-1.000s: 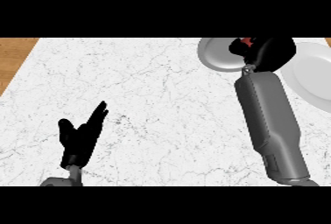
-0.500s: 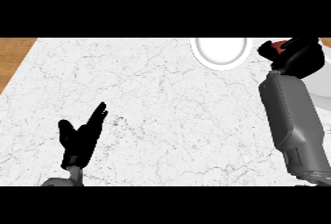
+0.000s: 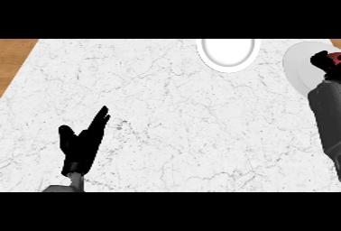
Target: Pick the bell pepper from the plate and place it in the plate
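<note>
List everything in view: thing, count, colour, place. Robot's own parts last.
Counter: one, white marble, fills most of the view; a brown wood strip shows at the far left.
Plates: two, white; a small plate at the top, right of centre; a large plate at the right edge.
Pepper: one, red, over the large plate, in the right hand, mostly hidden.
Left hand: black, open, resting at lower left.
Right hand: black, at the right edge over the large plate, curled on the pepper; grey forearm below it.
</note>
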Available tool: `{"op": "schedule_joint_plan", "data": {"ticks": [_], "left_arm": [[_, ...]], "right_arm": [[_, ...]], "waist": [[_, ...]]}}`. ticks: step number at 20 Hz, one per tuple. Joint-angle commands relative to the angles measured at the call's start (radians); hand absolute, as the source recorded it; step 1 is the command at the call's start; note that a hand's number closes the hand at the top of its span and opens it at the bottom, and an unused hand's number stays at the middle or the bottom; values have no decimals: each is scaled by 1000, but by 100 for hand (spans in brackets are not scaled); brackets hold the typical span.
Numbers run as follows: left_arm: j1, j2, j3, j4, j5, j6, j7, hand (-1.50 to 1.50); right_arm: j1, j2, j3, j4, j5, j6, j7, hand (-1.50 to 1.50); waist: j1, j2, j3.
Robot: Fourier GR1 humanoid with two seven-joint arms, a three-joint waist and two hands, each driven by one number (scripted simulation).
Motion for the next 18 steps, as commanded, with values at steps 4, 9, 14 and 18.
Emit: {"op": "schedule_joint_plan", "data": {"ticks": [4, 9, 14, 18], "left_arm": [[10, -18, -17, -14, 4, 3, 48, 0], [2, -12, -10, 1, 13, -19, 31, 0], [-3, -24, -10, 19, 1, 0, 38, 0], [6, -15, -2, -5, 12, -17, 20, 0]], "right_arm": [[58, -97, -55, 93, -213, -132, -213, 150], [16, -186, -136, 207, -324, 97, -193, 150], [52, -213, -174, 258, -423, 278, -346, -150], [55, -204, -228, 226, -510, 283, -499, -150]], "waist": [[6, 7, -1], [18, 16, -1], [8, 18, 3], [27, 21, 5]]}}
